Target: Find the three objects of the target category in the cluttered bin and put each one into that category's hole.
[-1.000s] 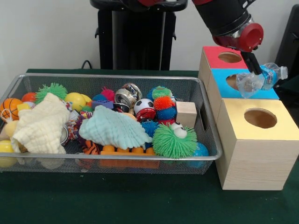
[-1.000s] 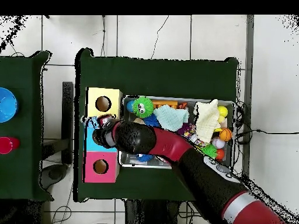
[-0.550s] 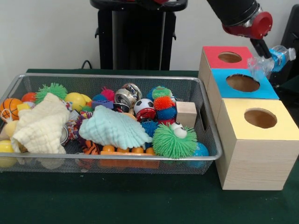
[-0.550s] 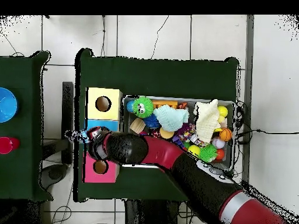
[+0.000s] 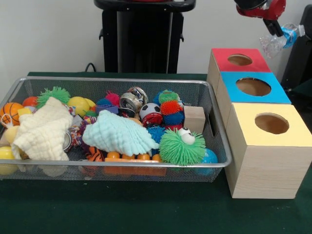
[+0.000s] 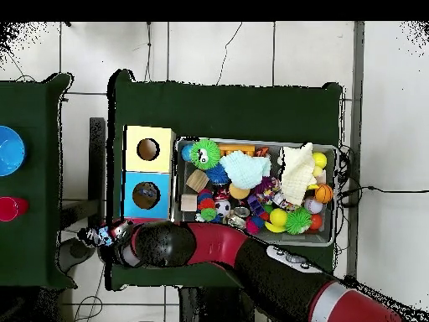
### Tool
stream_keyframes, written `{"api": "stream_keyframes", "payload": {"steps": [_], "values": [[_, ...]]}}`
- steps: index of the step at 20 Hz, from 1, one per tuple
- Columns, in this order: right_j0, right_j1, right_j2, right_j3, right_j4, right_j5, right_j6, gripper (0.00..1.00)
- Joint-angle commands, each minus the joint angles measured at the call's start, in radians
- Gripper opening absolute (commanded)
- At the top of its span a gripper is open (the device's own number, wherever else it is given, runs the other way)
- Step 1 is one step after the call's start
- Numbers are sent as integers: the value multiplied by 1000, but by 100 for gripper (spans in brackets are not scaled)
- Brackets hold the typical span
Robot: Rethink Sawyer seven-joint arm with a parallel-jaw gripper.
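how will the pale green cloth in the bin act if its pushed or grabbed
The cloth lies crumpled over the toys in the bin, so it is probably floppy and light. Grabbed, it would likely drape and sag. Pushed, it may bunch or slide rather than roll, perhaps snagging the spiky green ball beside it.

The bin [image 5: 214,126] fills the frame's left and centre; three boxes [image 5: 265,165] line its right side, on the counter [image 5: 146,209]
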Motion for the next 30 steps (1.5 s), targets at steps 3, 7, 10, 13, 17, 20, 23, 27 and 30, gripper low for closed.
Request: {"api": "stream_keyframes", "payload": {"steps": [3, 7, 10, 13, 17, 20, 23, 27, 30], "values": [[-16, 74, -58, -75, 4, 21, 8, 0], [5, 60, -70, -112, -1, 29, 2, 0], [9, 49, -63, -144, 10, 66, -7, 0], [17, 34, -73, -184, 15, 125, -24, 0], [27, 41, -89, -242, 3, 181, -52, 0], [34, 59, -109, -275, -26, 190, -77, 0], [37, 79, -130, -310, -60, 204, -107, 0], [36, 84, -149, -333, -118, 192, -129, 0], [28, 80, -142, -333, -136, 201, -126, 0]]}}
